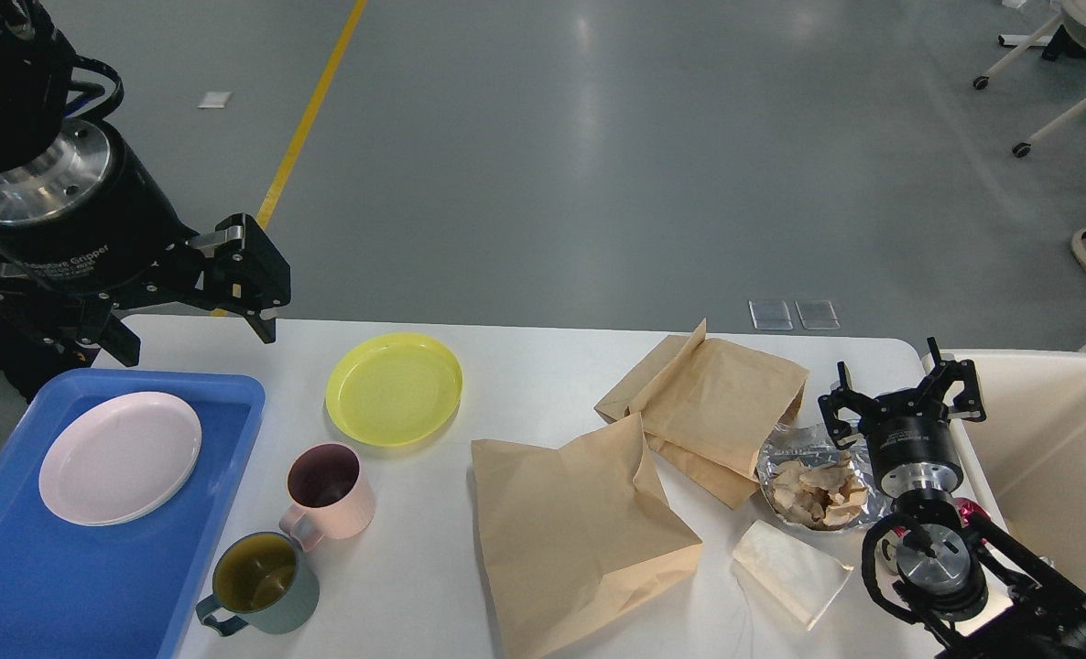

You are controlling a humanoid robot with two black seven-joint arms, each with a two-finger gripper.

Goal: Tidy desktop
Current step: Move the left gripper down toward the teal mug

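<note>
At the far left, the left gripper (190, 311) hangs above the back left corner of the desktop (433, 549), over the far edge of the blue tray (12, 586). Its two fingers are spread apart and there is nothing between them. The blue tray lies at the left end of the desktop, and a pale pink plate (120, 456) rests inside it, in the back part.

Just to the right of the tray stand two mugs. The pink mug (328, 490) is behind, and the grey-green mug (259, 583) is in front of it, near the front edge. They are very close to each other, maybe touching. Behind them lies a yellow plate (394, 388), apart from the mugs.

In the middle lies a large paper bag (570, 531), flat on the white surface. A second paper bag (712, 403) lies behind it and to the right, with one corner under the first one. Next comes a foil wrapper (813, 480) with crumpled brown paper inside, and in front of it a white napkin (790, 572).

The right gripper (900, 394) is just beside the foil wrapper, over the right edge of the desktop. Its fingers are spread open and hold nothing. At the far right a beige bin (1056, 430) stands against the desktop.
</note>
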